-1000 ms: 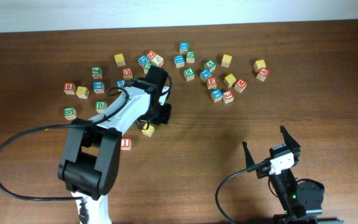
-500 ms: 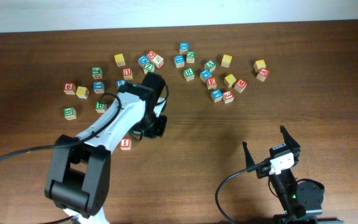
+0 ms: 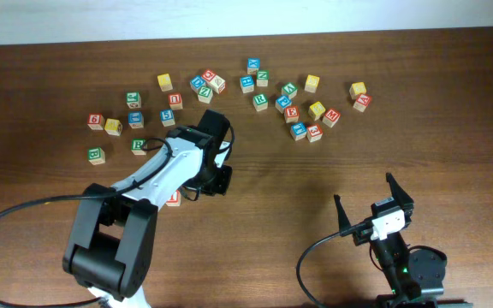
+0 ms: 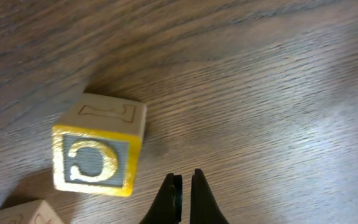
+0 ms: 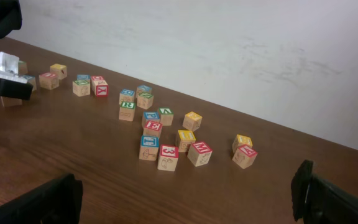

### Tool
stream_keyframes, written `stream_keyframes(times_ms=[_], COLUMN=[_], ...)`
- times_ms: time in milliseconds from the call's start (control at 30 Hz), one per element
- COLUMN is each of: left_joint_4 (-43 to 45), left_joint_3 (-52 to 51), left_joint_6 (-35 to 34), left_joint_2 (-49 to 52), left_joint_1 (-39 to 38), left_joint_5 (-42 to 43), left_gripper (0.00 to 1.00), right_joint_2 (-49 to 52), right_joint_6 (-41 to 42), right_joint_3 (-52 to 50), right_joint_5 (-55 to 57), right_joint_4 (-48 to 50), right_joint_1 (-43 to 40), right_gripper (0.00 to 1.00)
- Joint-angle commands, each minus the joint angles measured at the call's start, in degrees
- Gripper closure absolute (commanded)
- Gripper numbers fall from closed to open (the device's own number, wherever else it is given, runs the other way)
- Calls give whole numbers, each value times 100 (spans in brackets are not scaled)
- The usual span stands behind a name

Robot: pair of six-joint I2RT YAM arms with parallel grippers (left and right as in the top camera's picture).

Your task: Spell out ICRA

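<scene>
C block [image 4: 95,163] rests on brown wood-grain table [image 4: 278,81].

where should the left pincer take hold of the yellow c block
Probably from straight above, on two opposite side faces of the yellow C block: it sits flat on the table, square-sided. The left pincer is shut beside it, so open first.

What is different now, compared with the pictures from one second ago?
The left gripper, shut, moved back toward its base. The yellow C block, in sight overhead before, is now hidden there; the left wrist view shows it lying free beside the gripper, not held. The red I block, the other cubes and the open right gripper stayed put.
</scene>
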Motion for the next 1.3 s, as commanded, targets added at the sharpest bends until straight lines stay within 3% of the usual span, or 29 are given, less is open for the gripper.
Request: stream_keyframes(times_ms=[0, 1133, 1267], left_joint_4=[-109, 328, 396], left_joint_3=[-31, -33, -33], left_joint_6=[-13, -289, -719], left_joint_2=[-24, -24, -24], left_joint_1=[-17, 31, 199], left_joint_5=[-385, -2308, -2551], left_gripper=[100, 97, 98], right_joint_2=[-37, -37, -37], right_joint_6=[22, 22, 24], right_joint_3=[-31, -31, -31], right_joint_5=[-72, -72, -72], right_joint_4=[-26, -26, -26], right_joint_1=[33, 33, 33], right_gripper=[2, 2, 2])
